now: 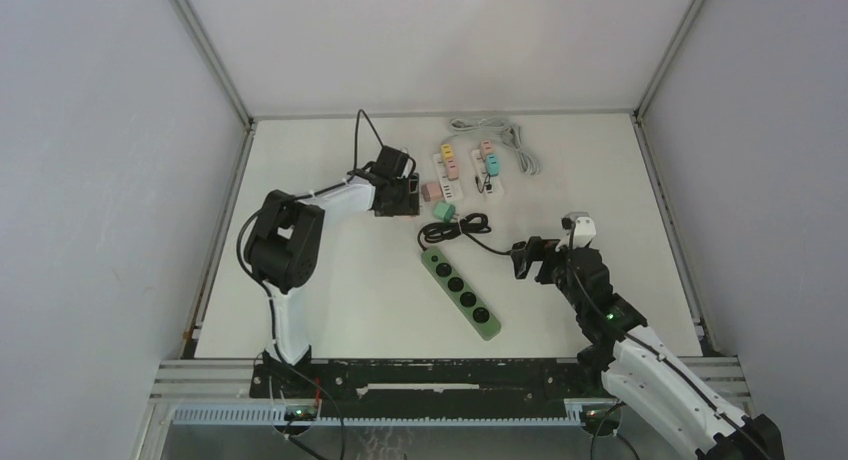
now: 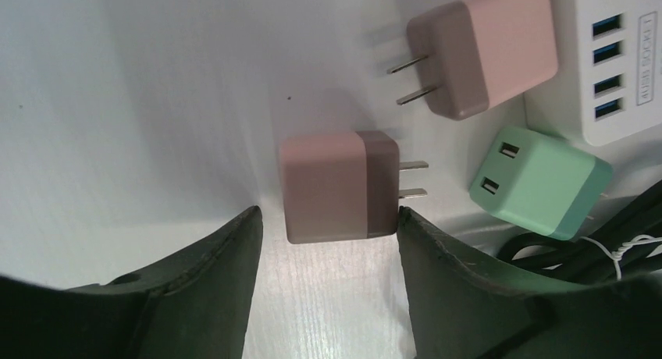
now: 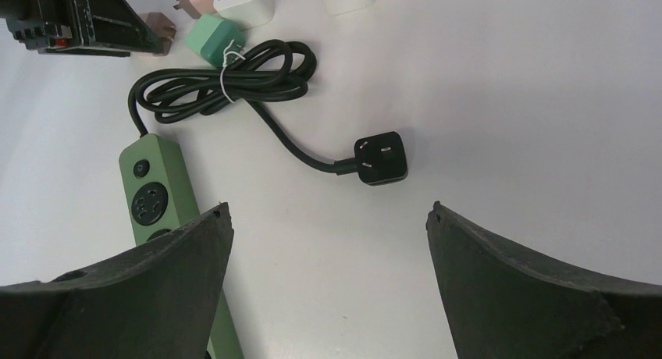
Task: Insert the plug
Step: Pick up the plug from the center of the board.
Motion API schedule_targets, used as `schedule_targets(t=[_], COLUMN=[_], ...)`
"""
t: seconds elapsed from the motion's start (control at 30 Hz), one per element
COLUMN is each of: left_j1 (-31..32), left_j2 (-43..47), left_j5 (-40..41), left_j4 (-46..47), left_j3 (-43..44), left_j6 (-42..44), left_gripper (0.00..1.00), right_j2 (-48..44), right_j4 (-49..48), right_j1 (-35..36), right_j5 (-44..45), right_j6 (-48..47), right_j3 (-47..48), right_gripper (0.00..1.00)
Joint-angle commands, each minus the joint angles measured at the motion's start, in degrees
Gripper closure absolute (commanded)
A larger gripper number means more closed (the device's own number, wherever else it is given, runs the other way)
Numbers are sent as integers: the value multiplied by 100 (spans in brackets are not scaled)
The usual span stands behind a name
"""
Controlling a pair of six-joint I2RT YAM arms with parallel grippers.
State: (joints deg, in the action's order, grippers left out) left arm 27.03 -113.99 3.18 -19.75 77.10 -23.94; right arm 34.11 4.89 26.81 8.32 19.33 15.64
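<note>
The left claw is spread, fingertips flanking a pink plug that lies on the white counter. Up-right of that plug is a second pink plug. To its right are a green cube charger, a white USB hub and black cable.

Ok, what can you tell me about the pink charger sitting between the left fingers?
The pink charger is a rounded matte-plastic cube, pale pink with a darker mauve band at the prong end. Two flat metal prongs point sideways toward the green charger, not reaching it. It lies on the white table between the open left fingers: clear gap on one side, the other fingertip at its corner, contact unclear.
</note>
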Motion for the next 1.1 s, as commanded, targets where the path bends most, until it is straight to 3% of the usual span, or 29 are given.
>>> schedule_targets(t=[0.0, 0.27, 0.47, 0.7, 1.07], left_j1=[33, 32, 35, 31, 1009], left_j2=[-120, -263, -17, 1016, 2929], left_j5=[-91, -110, -269, -157, 304], left_j4=[-20, -55, -113, -37, 286], left_j3=[371, 546, 373, -315, -1330], left_j6=[257, 546, 803, 1259, 2208], left_gripper=[34, 38, 51, 60, 63], right_j2=[-102, -90, 34, 56, 25], right_j4=[-275, -329, -400, -272, 991], right_j1=[-90, -148, -150, -158, -152], right_j5=[35, -70, -270, -731, -1731], right_j6=[162, 176, 142, 201, 316], right_j3=[-39, -63, -49, 118, 1180], right_gripper=[1, 1, 2, 2, 3])
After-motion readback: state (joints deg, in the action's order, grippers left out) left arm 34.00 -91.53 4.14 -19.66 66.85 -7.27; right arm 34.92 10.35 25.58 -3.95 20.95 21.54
